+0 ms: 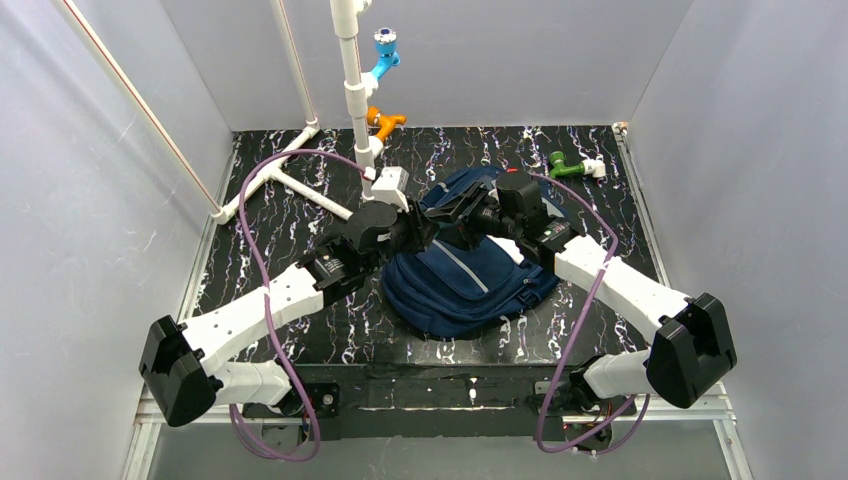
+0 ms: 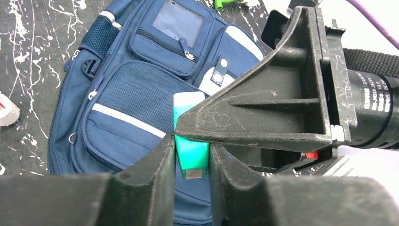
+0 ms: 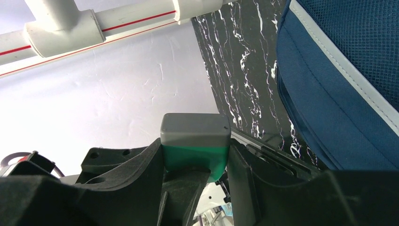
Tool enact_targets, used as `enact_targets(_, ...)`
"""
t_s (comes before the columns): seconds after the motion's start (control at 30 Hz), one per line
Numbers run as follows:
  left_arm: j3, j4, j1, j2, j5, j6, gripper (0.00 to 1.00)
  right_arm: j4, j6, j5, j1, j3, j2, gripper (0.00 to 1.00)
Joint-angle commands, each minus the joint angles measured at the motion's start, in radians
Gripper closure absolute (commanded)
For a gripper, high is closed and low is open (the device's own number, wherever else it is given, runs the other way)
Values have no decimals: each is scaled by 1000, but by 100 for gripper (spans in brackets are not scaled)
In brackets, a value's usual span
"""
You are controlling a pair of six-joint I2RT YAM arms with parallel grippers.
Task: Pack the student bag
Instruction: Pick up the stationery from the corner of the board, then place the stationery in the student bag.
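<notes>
Green block [image 2: 188, 113] | left gripper [image 2: 192, 150], right gripper [image 3: 195, 150] apparently pinch it | base hidden

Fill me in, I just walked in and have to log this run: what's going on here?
Two robot arms meet over a navy student bag that lies on the black marbled table. The left gripper and the right gripper both have their fingers around the same green block, which looks like a hand-over between them. The block is above the bag, not yet inside it.
</notes>
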Motion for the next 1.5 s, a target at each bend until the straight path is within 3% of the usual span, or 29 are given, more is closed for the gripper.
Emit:
enact_targets(0.0, -14, 17, -6, -23, -14, -15, 100, 97, -19, -22, 19, -9, -39, 60)
enact_targets(0.1, -56, 12, -6, -60, -45, -37, 100, 104, -94, -33, 19, -20, -37, 39)
enact_targets(0.2, -99, -36, -6, -110, -65, -51, 100, 8, -278, -45, 19, 21, -8, 20)
enact_targets(0.37, -125, -236, -2, -239, -165, -60, 100, -187, -567, -58, 18, 128, 62, 2)
enact_targets(0.53, -185, -419, -1, -391, -265, -112, 100, -361, -814, 9, 19, 204, 88, 2)
enact_targets(0.7, -277, -534, 0, -570, -252, -206, 100, -495, -1092, 114, 45, 267, 90, 2)
enact_targets(0.9, -320, -606, 0, -744, -239, -266, 100, -690, -1343, 511, 242, 337, 118, 2)
enact_targets(1.17, -341, -610, 1, -773, -211, -316, 100, -707, -1464, 911, 482, 293, 238, 2)
enact_targets(1.27, -354, -581, 1, -770, -184, -343, 100, -671, -1460, 1044, 497, 278, 290, 10)
enact_targets(1.47, -382, -436, 1, -741, -91, -406, 100, -576, -1418, 1187, 498, 294, 331, 41)
